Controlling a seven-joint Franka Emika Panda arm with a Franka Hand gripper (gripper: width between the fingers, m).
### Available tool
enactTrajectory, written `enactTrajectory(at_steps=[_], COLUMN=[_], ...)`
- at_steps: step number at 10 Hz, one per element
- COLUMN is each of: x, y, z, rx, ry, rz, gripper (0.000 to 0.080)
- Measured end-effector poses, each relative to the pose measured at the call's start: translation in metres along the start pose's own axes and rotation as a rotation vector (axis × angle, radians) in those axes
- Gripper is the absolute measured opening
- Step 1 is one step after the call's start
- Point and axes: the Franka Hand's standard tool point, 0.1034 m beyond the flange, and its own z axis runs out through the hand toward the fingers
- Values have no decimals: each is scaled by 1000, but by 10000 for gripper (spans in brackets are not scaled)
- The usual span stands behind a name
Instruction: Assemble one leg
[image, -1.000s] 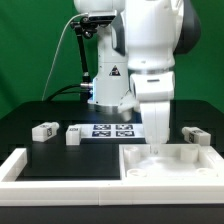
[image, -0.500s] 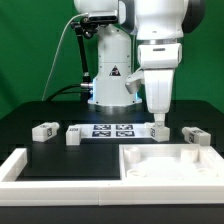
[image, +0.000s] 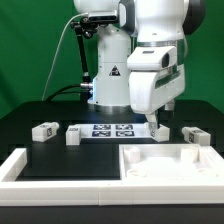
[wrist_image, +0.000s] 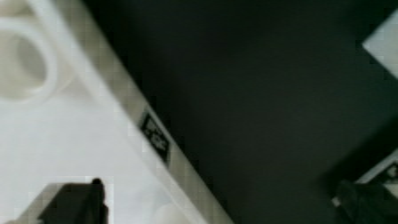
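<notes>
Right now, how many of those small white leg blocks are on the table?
4, all in the exterior view: far-left leg, left leg beside it, centre-right leg, far-right leg.

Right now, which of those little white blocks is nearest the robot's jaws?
The leg just by the jaws, at the marker board's end on the exterior view's right; the other three lie farther off.

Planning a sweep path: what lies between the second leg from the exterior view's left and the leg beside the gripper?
Only the marker board, as the exterior view shows.
</notes>
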Motion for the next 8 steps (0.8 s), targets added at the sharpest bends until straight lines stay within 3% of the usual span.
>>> enactTrajectory(at_steps=[5, 8], x=[31, 32], y=[-49, -57], z=[10, 10], rx=[26, 32], ry=[9, -12], rz=[490, 468], gripper=[649, 649])
